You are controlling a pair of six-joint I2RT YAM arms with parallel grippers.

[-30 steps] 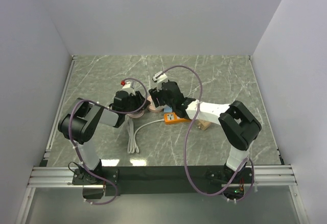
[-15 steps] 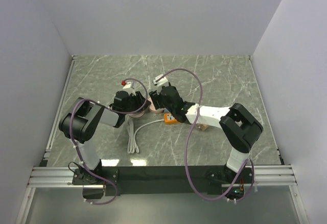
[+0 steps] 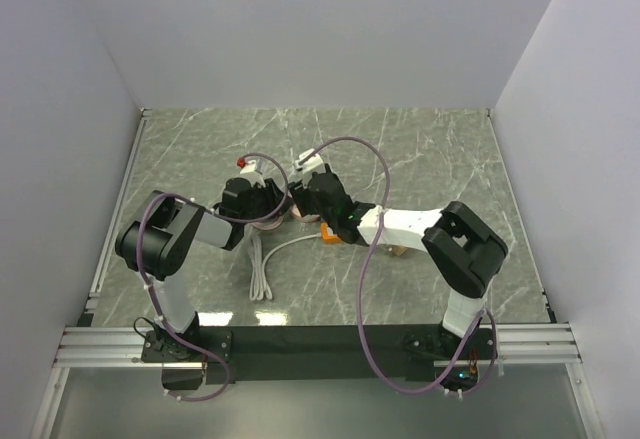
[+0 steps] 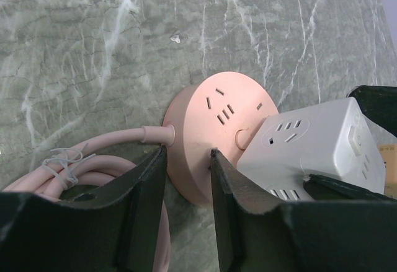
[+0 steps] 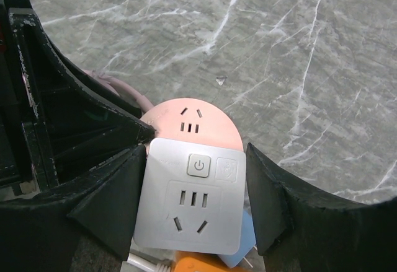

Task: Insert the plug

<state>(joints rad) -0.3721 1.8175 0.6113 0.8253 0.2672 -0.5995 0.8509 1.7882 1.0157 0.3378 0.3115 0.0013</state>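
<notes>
Right wrist: glossy white square plug over round pink socket.

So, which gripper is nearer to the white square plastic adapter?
Right. The right gripper holds the white square adapter between its fingers; the left gripper sits beside it, at the rim of the pink round socket base.
</notes>
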